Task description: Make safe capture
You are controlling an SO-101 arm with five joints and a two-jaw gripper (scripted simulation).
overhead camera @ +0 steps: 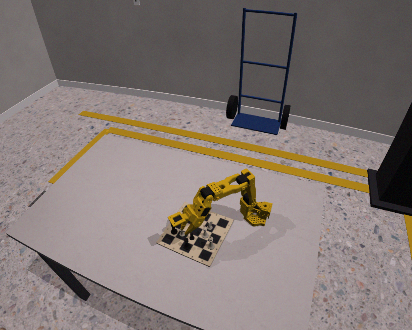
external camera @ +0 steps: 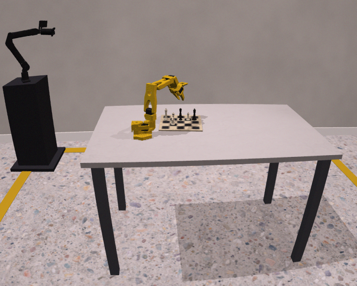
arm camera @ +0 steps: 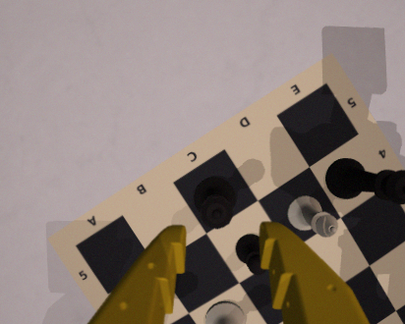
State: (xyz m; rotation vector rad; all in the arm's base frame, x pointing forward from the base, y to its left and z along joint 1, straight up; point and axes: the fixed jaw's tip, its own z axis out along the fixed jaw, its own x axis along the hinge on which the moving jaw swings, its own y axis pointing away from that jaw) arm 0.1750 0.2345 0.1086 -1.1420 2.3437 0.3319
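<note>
Your gripper (overhead camera: pixel 186 233) (external camera: pixel 181 99) (arm camera: pixel 222 226) is slightly spread, pinching nothing.
Top: your board (overhead camera: pixel 207 261) (external camera: pixel 180 130) (arm camera: pixel 115 206) lies inside the desk's (overhead camera: pixel 103 206) (external camera: pixel 253 134) edges. Exterior: it's nearer the back edge. Wrist: descending here, your right-hand finger could topple the small black piece (overhead camera: pixel 192 237) (arm camera: pixel 247 249).

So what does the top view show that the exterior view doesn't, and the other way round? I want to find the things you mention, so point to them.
Only the top view: a blue hand truck (overhead camera: pixel 265 64) by the wall, and a small wall plate (overhead camera: pixel 136 2) cut off by the frame's upper edge.

Only the exterior view: a black arm (external camera: pixel 25 32) mounted on the black pedestal (overhead camera: pixel 395 185) (external camera: pixel 32 125).

Both: the table (overhead camera: pixel 103 206) (external camera: pixel 253 134), the yellow arm (overhead camera: pixel 226 189) (external camera: pixel 150 94), the board (overhead camera: pixel 208 262) (external camera: pixel 180 129) with chess pieces, and that pedestal, cropped in the top view.
</note>
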